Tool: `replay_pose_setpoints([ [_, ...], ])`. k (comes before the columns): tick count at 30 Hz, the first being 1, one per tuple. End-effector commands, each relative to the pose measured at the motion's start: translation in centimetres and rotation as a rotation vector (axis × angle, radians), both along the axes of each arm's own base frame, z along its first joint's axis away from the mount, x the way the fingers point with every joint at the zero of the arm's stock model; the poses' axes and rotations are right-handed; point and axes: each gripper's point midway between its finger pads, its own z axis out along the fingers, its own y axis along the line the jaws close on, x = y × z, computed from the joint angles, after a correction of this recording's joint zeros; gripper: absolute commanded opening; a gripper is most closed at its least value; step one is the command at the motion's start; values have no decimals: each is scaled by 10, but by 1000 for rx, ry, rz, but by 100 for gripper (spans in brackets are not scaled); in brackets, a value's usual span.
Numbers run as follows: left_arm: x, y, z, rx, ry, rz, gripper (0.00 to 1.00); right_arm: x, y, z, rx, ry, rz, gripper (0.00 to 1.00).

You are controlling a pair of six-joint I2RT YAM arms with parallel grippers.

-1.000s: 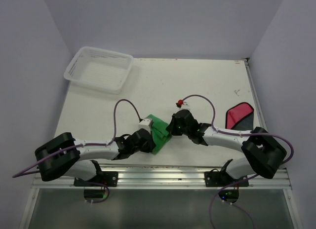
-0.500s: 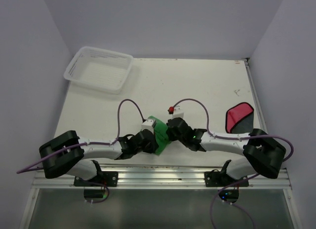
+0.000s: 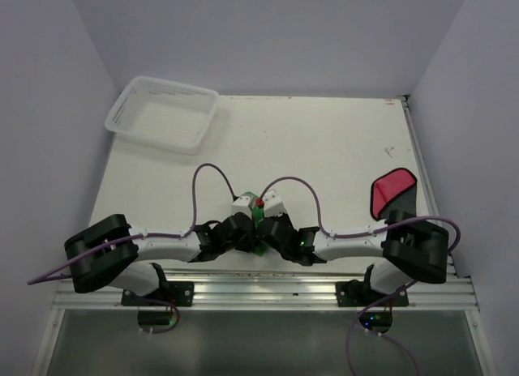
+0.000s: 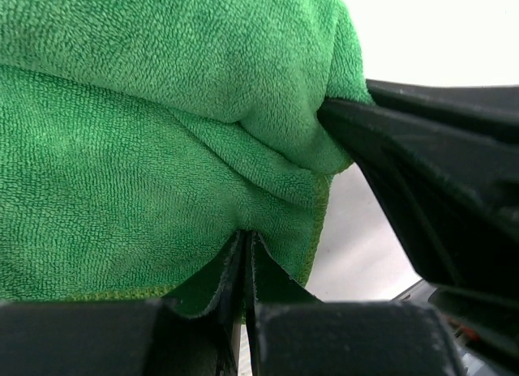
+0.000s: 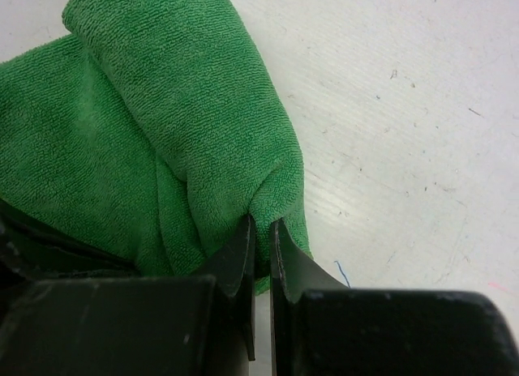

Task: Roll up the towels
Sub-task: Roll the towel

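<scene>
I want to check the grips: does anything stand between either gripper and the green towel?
Nothing visible does. The left gripper and the right gripper are each shut directly on the green towel, pinching its folded cloth.

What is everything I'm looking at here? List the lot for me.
green towel: one, bright green, bunched at the table's near edge, between the pincers
red towel: one, red with a dark part, near the table's right edge
basket: one, white, table's far left corner
table: one, white, under everything
cables: two, purple, looping over the arms
left arm: one, white and black, reaching in from the left
right arm: one, white and black, reaching in from the right
left pincer: one, black, shut on the green towel
right pincer: one, black, shut on the green towel
</scene>
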Motion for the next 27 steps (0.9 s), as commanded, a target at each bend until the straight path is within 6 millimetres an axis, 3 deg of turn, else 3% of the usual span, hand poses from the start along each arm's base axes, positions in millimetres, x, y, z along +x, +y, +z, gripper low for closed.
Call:
replay_pose_setpoints([
  [1,-13,10,-14,54,54,-4,7,1,0,10,-81,-91,-18,0],
  [7,-10,19,-3,57,41,38,7,-4,5,11,-138,-150,3,0],
  [11,-9,49,-2,153,51,112,10,-8,10,11,-158,-172,22,0],
  [15,9,80,5,154,69,224,9,-10,10,11,-168,-183,26,0],
  [18,25,93,24,71,34,287,8,-11,9,10,-173,-185,30,0],
  [21,39,92,68,-40,-66,322,10,-12,11,10,-180,-187,35,0],
  [27,57,77,118,-140,-145,320,11,-14,14,12,-194,-208,37,0],
])
